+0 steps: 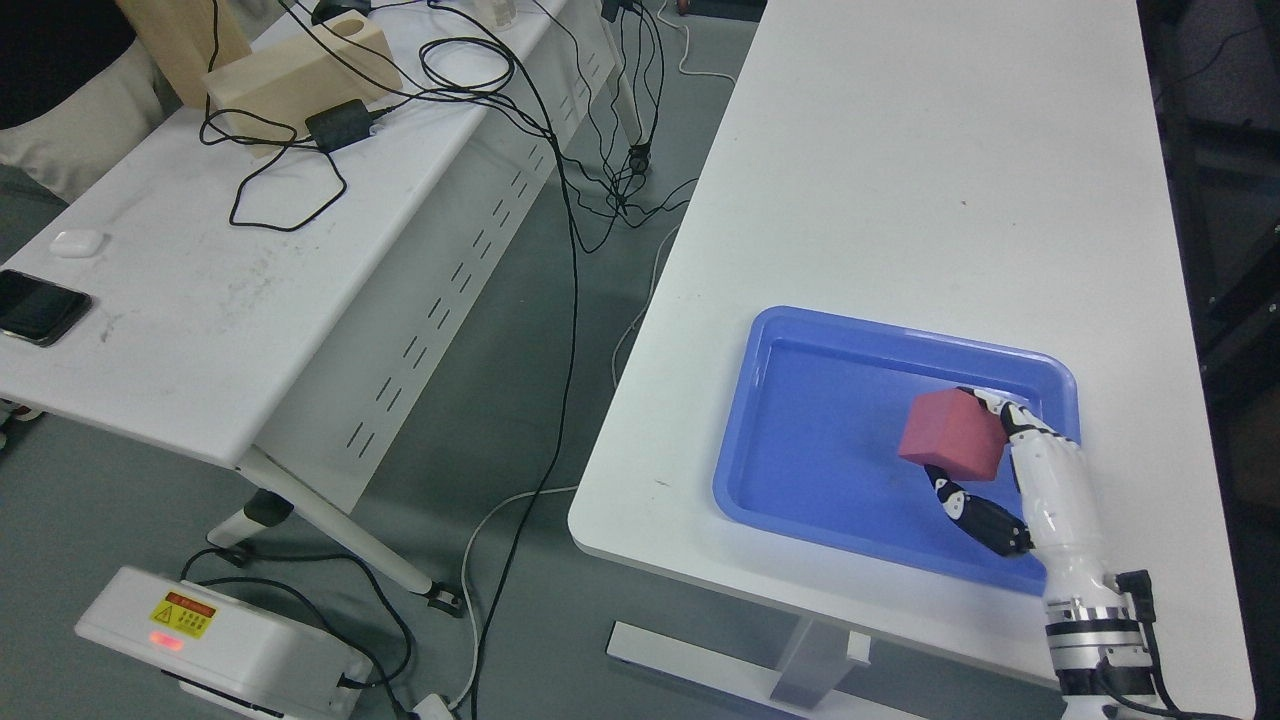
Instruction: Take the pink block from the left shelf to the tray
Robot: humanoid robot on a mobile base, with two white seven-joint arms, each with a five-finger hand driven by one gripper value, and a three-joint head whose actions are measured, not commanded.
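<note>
A pink block (950, 433) is held in my right hand (975, 445) over the right part of the blue tray (800, 450). The hand's fingers wrap the block from above and below; the thumb (975, 515) shows under it. The arm comes in from the lower right. I cannot tell whether the block touches the tray floor or hangs just above it. The tray lies near the front edge of the white table (900, 180). My left arm is out of view.
A second white table (230, 260) stands to the left with cables (290, 190), a black adapter (338, 125), a phone (38, 306), an earbud case (77, 242) and wooden pieces (300, 75). A white box (220, 645) and cables lie on the floor.
</note>
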